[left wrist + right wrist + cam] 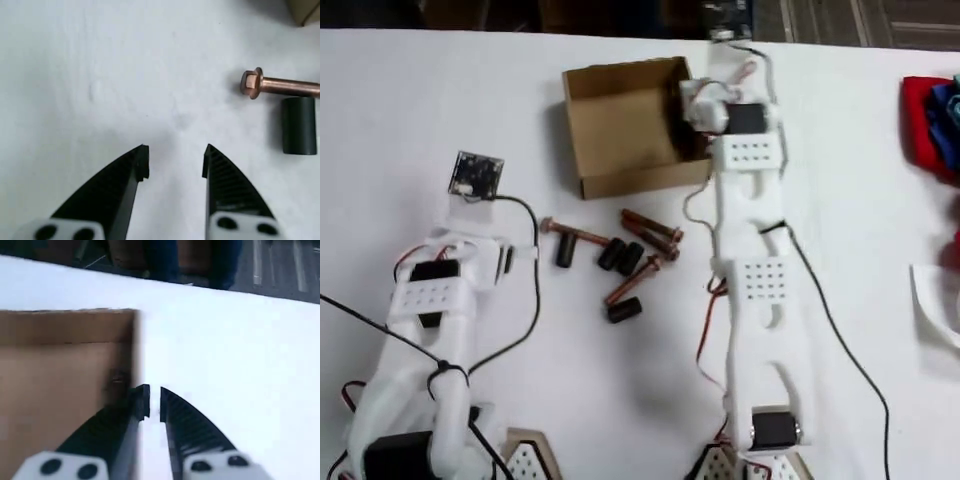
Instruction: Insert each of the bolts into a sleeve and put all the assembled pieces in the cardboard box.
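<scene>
On the white table [410, 100], one cardboard box [620, 135] has the right gripper [151, 401], barely parted and empty, at its wall, while the left gripper [175, 160], wide apart and empty, hovers near four bolts [575, 233] and four sleeves [565, 250].

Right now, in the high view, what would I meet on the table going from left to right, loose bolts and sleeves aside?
Left arm → cardboard box → right arm → red cloth
</scene>
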